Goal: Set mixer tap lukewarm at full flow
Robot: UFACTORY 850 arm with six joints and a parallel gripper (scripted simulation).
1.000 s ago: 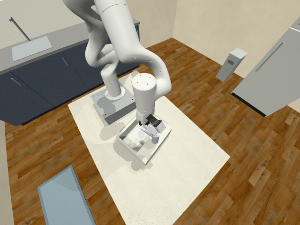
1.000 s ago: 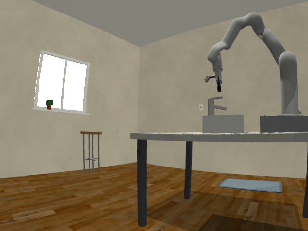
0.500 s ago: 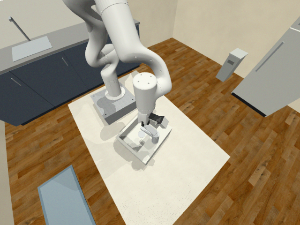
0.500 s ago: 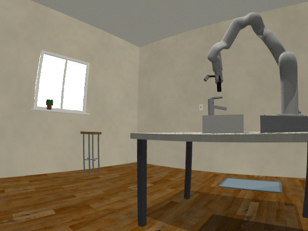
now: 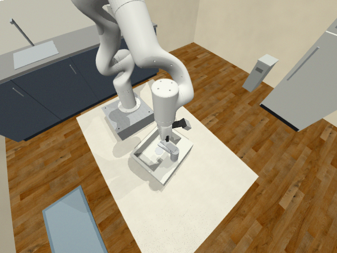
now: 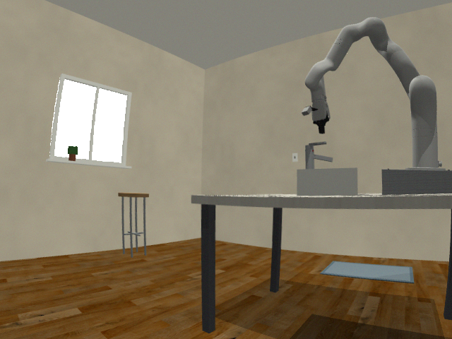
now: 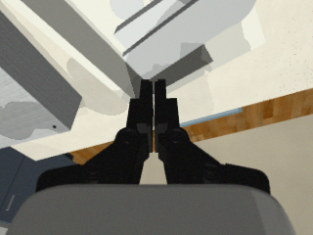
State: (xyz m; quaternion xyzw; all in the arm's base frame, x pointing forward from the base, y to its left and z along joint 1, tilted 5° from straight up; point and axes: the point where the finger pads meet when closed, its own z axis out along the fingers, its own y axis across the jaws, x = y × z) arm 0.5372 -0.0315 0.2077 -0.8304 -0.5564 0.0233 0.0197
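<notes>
The grey mixer tap (image 5: pixel 173 156) (image 6: pixel 309 157) stands on the rim of a square basin (image 5: pixel 174 169) (image 6: pixel 326 181) on the table. Its lever (image 5: pixel 166 147) (image 6: pixel 316 144) lies level and points out over the spout (image 6: pixel 323 157). No red dot shows on the tap body. My gripper (image 5: pixel 166 138) (image 6: pixel 321 129) (image 7: pixel 154 95) is shut with nothing between the fingers. It points down and hangs a short way above the lever's free end, not touching it. In the wrist view the tap (image 7: pixel 144 25) lies beyond the fingertips.
The basin sits beside the robot's grey base block (image 5: pixel 130 120) (image 6: pixel 416 181) on a pale table (image 5: pixel 190 206) (image 6: pixel 255 200). The basin wall (image 7: pixel 85 46) runs left of the fingers. A counter with a sink (image 5: pixel 35 54) stands behind.
</notes>
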